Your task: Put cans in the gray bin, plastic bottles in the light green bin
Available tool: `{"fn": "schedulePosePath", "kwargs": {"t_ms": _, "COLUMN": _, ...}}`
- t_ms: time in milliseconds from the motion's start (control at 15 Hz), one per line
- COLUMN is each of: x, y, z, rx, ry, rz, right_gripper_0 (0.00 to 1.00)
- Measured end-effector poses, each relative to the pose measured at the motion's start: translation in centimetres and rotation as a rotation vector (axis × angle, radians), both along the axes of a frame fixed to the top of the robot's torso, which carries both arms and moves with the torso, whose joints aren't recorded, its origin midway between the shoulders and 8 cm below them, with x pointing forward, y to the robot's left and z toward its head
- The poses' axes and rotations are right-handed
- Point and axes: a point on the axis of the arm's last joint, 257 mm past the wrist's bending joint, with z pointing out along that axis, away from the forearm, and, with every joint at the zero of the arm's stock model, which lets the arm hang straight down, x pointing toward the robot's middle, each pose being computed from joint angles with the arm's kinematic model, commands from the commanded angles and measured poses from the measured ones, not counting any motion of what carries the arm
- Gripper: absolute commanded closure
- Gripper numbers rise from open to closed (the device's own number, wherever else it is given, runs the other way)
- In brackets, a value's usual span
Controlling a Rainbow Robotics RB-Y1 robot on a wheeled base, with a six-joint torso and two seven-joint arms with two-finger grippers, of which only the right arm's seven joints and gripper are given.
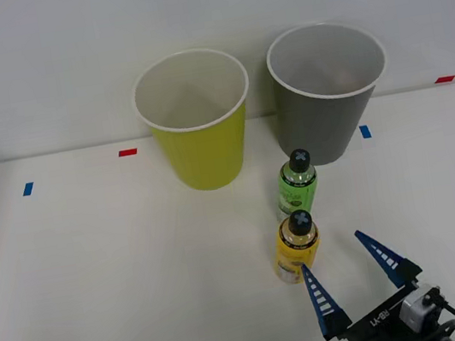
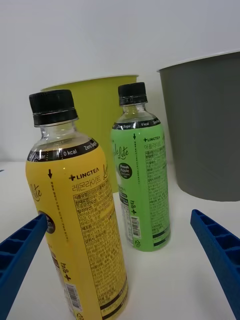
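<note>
Two plastic bottles with black caps stand upright on the white table: a yellow-labelled one [image 1: 296, 249] [image 2: 77, 215] and, just behind it, a green one [image 1: 296, 184] [image 2: 141, 175]. My right gripper [image 1: 347, 268] [image 2: 120, 265] is open, low at the table's front. Its left finger tip is close beside the yellow bottle's middle, and the bottle stands at that edge of the gap between the fingers, not gripped. Behind the bottles stand the light green bin [image 1: 196, 121] [image 2: 100, 115] and, to its right, the gray bin [image 1: 327, 90] [image 2: 205, 130]. No cans are in view.
Small blue [image 1: 28, 189] and red [image 1: 128, 152] tape marks dot the white table [image 1: 99, 286]. A plain wall rises behind the bins. Open tabletop stretches to the left of the bottles and bins.
</note>
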Motion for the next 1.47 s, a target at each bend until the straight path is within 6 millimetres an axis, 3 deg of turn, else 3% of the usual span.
{"fn": "schedulePosePath", "kwargs": {"t_ms": 267, "x": 1.5, "y": 2.2, "z": -0.2, "rx": -0.011, "ry": 0.022, "rz": 0.029, "right_gripper_0": 0.0}}
{"fn": "schedulePosePath", "kwargs": {"t_ms": 867, "x": 3.5, "y": 4.7, "z": -0.2, "rx": -0.064, "ry": 0.035, "rz": 0.056, "right_gripper_0": 0.0}}
{"fn": "schedulePosePath", "kwargs": {"t_ms": 1467, "x": 3.8, "y": 5.1, "z": 0.1, "rx": -0.078, "ry": 0.021, "rz": 0.059, "right_gripper_0": 0.0}}
